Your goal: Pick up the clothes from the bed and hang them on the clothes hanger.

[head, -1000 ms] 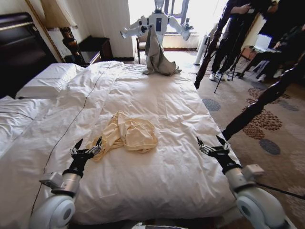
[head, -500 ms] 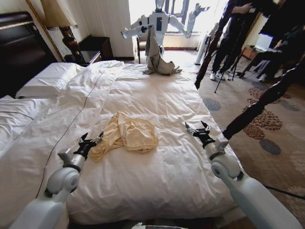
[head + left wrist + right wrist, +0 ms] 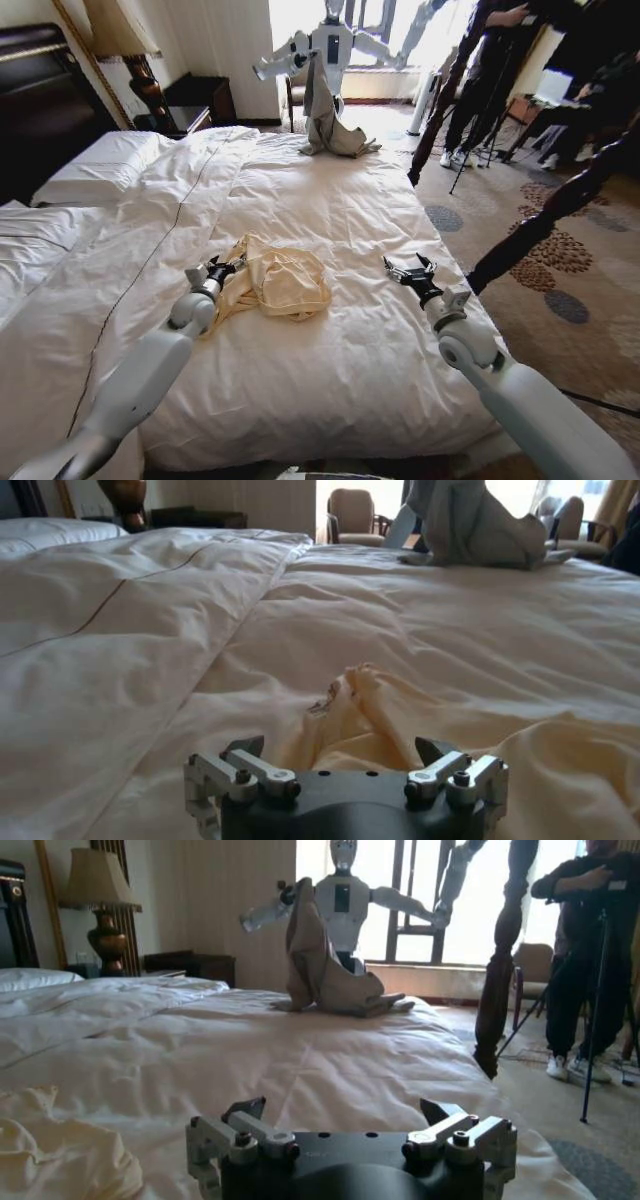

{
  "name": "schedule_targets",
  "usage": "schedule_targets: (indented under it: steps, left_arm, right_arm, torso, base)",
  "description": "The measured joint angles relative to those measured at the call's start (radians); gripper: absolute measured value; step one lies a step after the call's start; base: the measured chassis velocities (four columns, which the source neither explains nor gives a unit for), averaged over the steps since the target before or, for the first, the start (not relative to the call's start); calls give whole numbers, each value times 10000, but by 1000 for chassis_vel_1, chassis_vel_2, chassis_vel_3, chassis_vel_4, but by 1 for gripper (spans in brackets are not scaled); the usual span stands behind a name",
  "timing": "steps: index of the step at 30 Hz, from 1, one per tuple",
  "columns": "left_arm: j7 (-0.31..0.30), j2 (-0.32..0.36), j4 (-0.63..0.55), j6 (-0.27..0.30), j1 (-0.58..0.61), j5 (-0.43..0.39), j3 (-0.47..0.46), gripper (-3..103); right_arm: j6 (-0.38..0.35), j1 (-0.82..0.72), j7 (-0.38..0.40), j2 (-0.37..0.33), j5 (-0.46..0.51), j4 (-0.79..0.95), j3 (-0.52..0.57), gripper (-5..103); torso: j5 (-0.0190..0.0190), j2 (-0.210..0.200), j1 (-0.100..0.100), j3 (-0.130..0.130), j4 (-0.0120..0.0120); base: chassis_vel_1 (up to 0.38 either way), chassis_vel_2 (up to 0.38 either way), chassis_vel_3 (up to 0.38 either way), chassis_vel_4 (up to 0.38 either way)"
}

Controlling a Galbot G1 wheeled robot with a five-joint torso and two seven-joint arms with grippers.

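The left gripper (image 3: 222,268) – jaws spread wide – sits at the crumpled clothes (image 3: 278,280) on the bed (image 3: 350,200); the right gripper (image 3: 411,271), also splayed, hovers well apart beside them.

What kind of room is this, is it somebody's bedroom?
Yes, a bedroom, likely in a hotel. A big bed with a white duvet and pillows stands beside a nightstand and lamp, on patterned carpet. A yellow shirt lies crumpled on the duvet.

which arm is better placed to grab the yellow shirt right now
Left. The left gripper is open at the edge of the yellow shirt; the right gripper hovers over bare duvet, well off to the shirt's side.
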Motion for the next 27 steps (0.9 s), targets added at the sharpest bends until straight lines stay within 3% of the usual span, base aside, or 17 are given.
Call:
schedule_targets:
  steps: [4,10,15,19,21,22,24,27]
  left_arm:
    - [46,16,364,-18,-8,513,194,103]
    - [303,218,154,-60,350,690,136,84]
    - [313,247,-31,-142,396,688,122,76]
    - [313,283,-256,-213,427,671,94,59]
    - [313,284,-277,-220,438,668,95,59]
    - [313,285,-285,-227,449,667,97,52]
    - [313,282,-288,-229,455,666,99,52]
    - [347,279,-303,-225,472,664,118,43]
  right_arm:
    - [-8,-183,-20,-9,1,56,283,100]
    - [-11,-205,-20,21,-12,9,419,100]
    - [-19,-183,18,83,-39,-25,408,100]
    - [-24,-229,63,171,-127,-108,492,100]
    - [-26,-263,64,175,-133,-106,538,100]
    - [-28,-328,59,176,-139,-96,630,100]
    - [-28,-371,52,176,-142,-83,696,100]
    - [-31,-515,19,163,-143,-35,928,100]
  torso:
    - [-1,0,0,0,0]
    - [-1,0,-2,-1,2]
    - [0,0,-1,-1,1]
    - [1,2,-2,-1,0]
    - [0,2,-1,-1,1]
    - [0,2,-1,-1,1]
    - [0,1,-1,-1,0]
    - [2,2,-1,-1,0]
  base:
    - [0,0,0,0]
    - [0,0,0,0]
    - [0,0,0,0]
    - [0,0,0,0]
    - [0,0,0,0]
    - [0,0,0,0]
    - [0,0,0,0]
    - [0,0,0,0]
